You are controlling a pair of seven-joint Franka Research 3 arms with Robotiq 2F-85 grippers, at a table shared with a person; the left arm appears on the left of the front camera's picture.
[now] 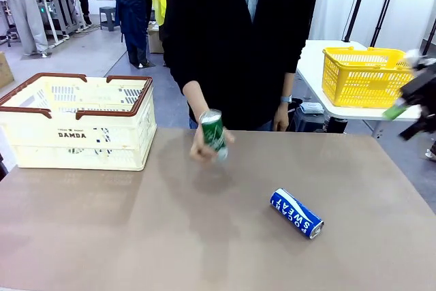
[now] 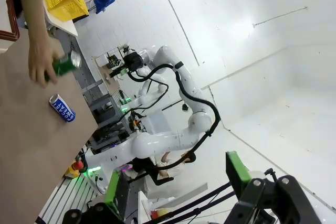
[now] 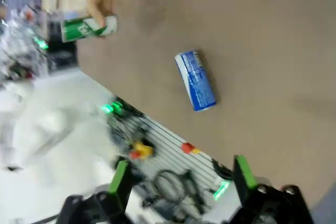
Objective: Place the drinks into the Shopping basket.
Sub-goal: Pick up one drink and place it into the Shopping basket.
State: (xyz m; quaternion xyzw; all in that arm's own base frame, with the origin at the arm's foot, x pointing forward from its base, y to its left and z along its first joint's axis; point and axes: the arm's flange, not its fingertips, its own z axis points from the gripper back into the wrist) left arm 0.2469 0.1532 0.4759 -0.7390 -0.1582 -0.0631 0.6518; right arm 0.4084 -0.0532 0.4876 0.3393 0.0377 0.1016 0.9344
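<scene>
Right of the Shopping basket [image 1: 41,142] we find nothing placed yet: the blue can [image 1: 296,213] lies farther off, the green can [image 1: 213,131] nearer in a person's hand [image 1: 203,148], and our left gripper [image 2: 176,177] and right gripper [image 3: 181,174] gape empty.

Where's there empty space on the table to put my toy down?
The whole near-left table, between the Shopping basket and the blue can, is bare. So is the far-right corner. Busy at the far middle, where a person's hand holds the green can.
</scene>
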